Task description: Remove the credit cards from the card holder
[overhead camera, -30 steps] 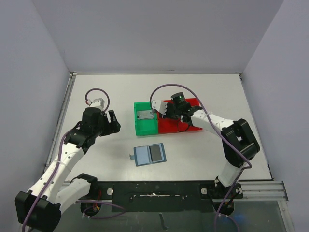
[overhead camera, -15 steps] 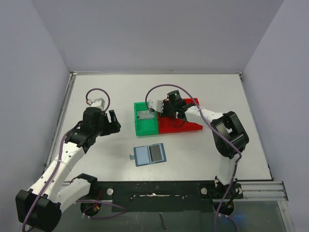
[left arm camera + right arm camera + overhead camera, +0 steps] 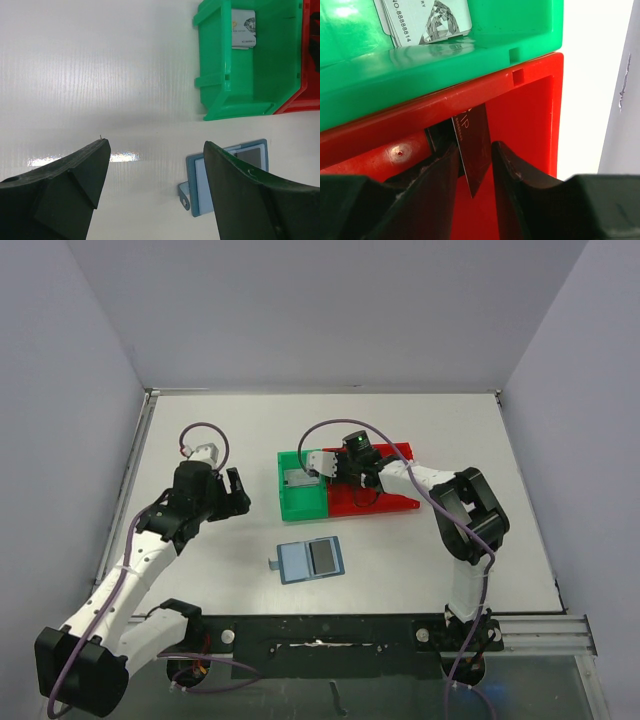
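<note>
- card holder — flat blue bifold, two rectangular panels, lying open on the smooth white table, near side of centre.
- Two plastic bins just beyond it: green bin on the left with a glossy silver card, red bin on the right.
- right gripper in the red bin, one dark card upright between its fingers — gripped or loose, cannot tell.
- left gripper, to the left: fingers spread, holding nothing.

The left arm and right arm are alike: white link shells joined by rounded black joint housings. A thin purple cable runs along each and loops near the wrist, beside a small white camera block. The left gripper and right gripper have broad, black, wedge-shaped fingers with matte faceted faces. Black bases sit on a black rail.
</note>
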